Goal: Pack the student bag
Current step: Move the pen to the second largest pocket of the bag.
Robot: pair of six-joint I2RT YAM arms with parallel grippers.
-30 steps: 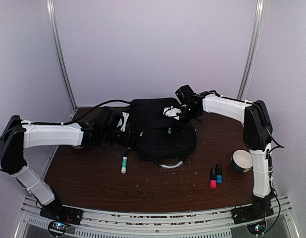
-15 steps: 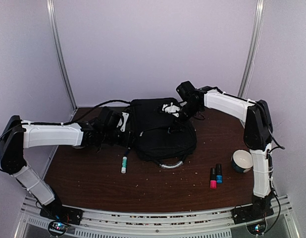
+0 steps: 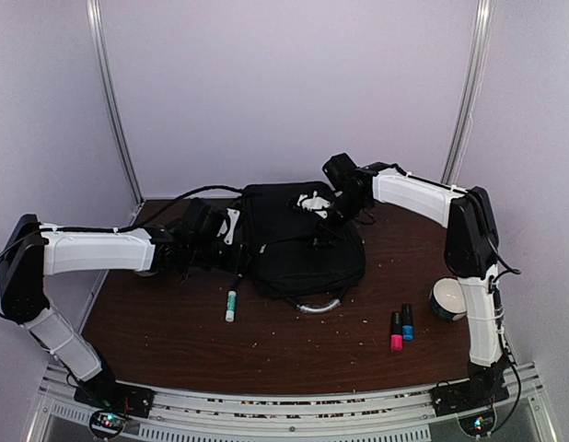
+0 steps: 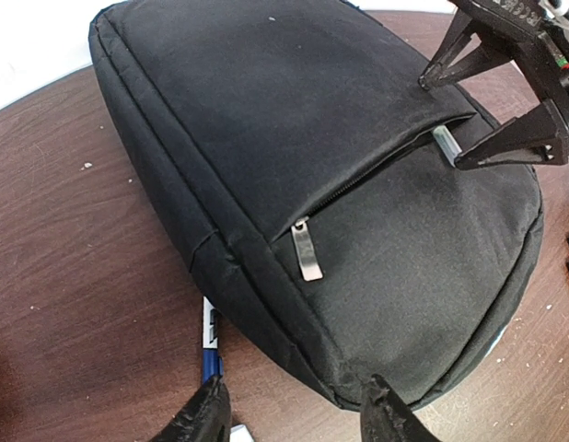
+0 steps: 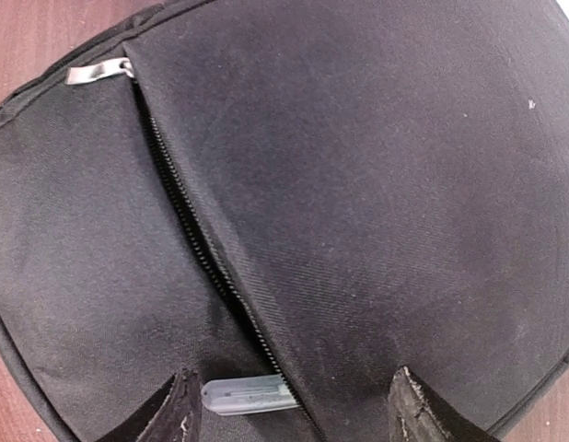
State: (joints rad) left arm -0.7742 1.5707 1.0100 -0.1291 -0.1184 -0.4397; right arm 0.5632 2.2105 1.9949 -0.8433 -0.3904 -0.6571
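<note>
The left arm (image 3: 91, 250) reaches low across the left side of the table (image 3: 174, 327). The left gripper (image 4: 298, 419) sits at the left edge of the student bag (image 3: 298, 244). Its jaws are released. One finger (image 4: 203, 416) is over bare wood and the other is at the bag's rim, so they clamp nothing.

A marker pen (image 3: 231, 304) with a white barrel and a green end lies on the table just beside the bag's left near side.

The student bag lies flat at the middle of the table, towards the far edge. Its grey loop handle (image 3: 317, 307) points at the near edge. Its front pocket zip is partly undone, with one metal zip pull (image 4: 308, 250) at the closed end.

The right gripper (image 5: 298, 414) hangs over the bag's far right part. Its jaws are spread wide on either side of a clear greyish item sticking out of the pocket and grasp nothing.

Towards the near right stand a pink bottle (image 3: 396, 333) and a blue bottle (image 3: 407, 325) side by side, both with black caps. A bowl (image 3: 448, 299) sits by the right edge, beside the right arm (image 3: 482, 304).
</note>
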